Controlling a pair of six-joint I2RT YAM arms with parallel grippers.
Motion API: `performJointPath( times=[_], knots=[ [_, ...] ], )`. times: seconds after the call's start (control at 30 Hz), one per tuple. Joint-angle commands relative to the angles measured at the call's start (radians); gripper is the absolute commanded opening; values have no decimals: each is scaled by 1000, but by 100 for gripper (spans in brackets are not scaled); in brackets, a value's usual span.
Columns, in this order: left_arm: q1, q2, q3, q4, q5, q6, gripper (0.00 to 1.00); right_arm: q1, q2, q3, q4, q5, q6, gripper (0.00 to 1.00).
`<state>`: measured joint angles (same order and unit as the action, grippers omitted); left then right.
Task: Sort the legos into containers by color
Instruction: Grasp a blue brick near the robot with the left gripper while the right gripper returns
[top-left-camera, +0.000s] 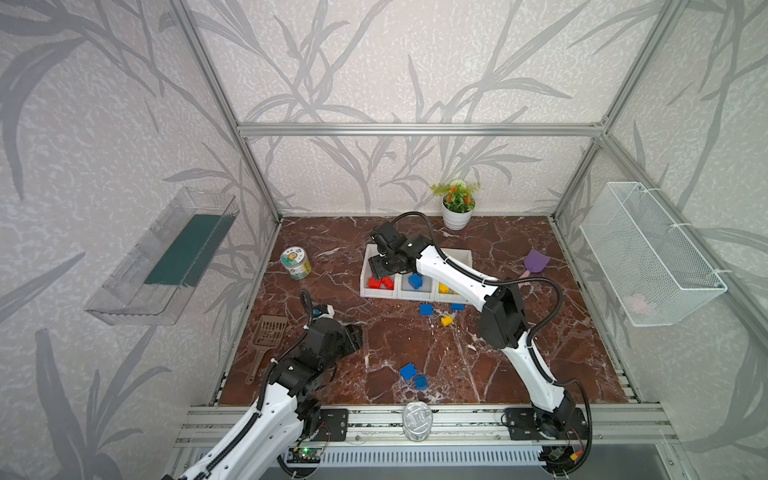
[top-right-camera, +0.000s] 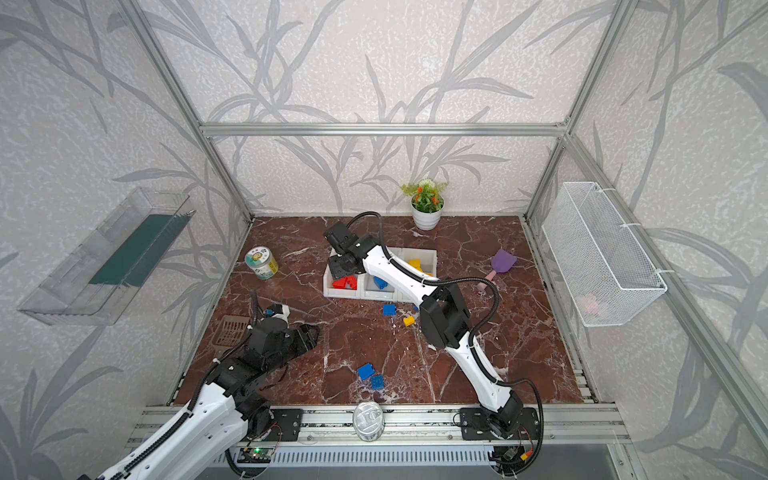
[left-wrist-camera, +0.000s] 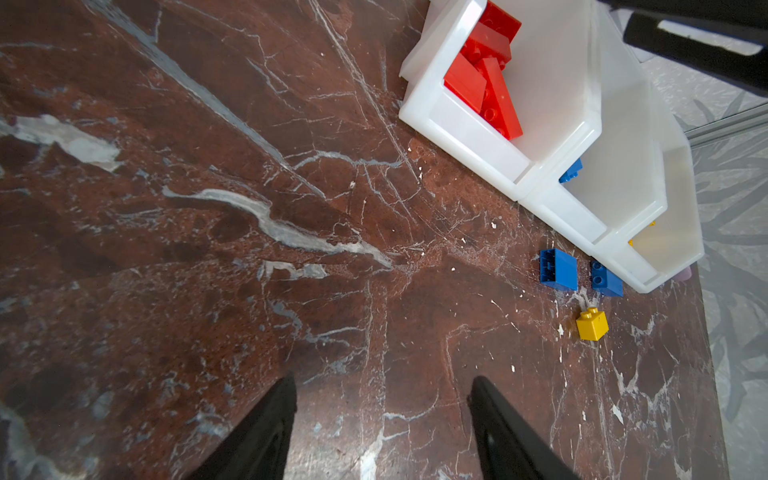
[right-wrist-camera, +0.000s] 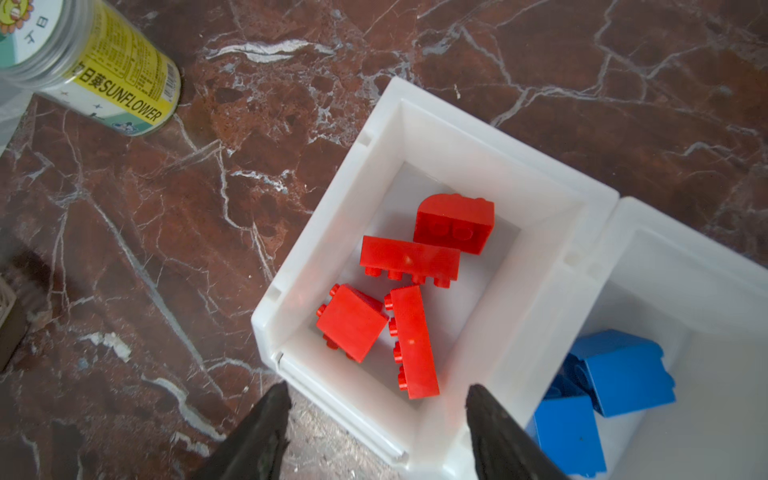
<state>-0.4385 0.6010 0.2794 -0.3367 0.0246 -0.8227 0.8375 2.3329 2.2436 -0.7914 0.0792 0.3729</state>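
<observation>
In a top view, the right gripper (top-left-camera: 384, 266) is hanging over the end bin of the containers (top-left-camera: 376, 293), with loose legos (top-left-camera: 408, 371) lying on the marble. In the left wrist view, the left gripper (left-wrist-camera: 382, 399) is standing half open and empty. Reaching for the blue brick (left-wrist-camera: 559, 270) risks meeting the right arm. In the right wrist view, the right gripper's jaws are gaping, holding nothing, above the red bricks (right-wrist-camera: 409, 257) — pulling back low could snag the bin wall
</observation>
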Motion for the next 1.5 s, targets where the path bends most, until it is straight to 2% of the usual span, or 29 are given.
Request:
performJointPath(
  times=[0.0, 0.27, 0.5, 0.67, 0.87, 1.03, 1.27, 1.47],
  knots=[
    [-4, 3, 1, 4, 7, -5, 69, 18, -166, -96, 5, 18, -23, 69],
    [-16, 75, 40, 21, 49, 30, 69, 23, -575, -697, 213, 66, 53, 69],
    [-71, 127, 44, 39, 54, 36, 69, 23, -880, -1160, 220, 108, 209, 69],
    [-171, 171, 51, 44, 14, 24, 69, 25, -1075, -1386, 207, 138, 354, 69],
    [-269, 254, 53, 80, -9, 14, 69, 24, -1217, -1481, 158, 190, 415, 69],
    [-322, 319, 102, 75, -19, 63, 69, 24, -1270, -1515, 142, 217, 426, 69],
    [-385, 394, 123, 116, -5, 89, 69, 25, -1279, -1540, 164, 220, 434, 69],
    [-450, 475, 177, 123, 34, 161, 69, 25, -1276, -1551, 164, 216, 436, 70]
  ],
)
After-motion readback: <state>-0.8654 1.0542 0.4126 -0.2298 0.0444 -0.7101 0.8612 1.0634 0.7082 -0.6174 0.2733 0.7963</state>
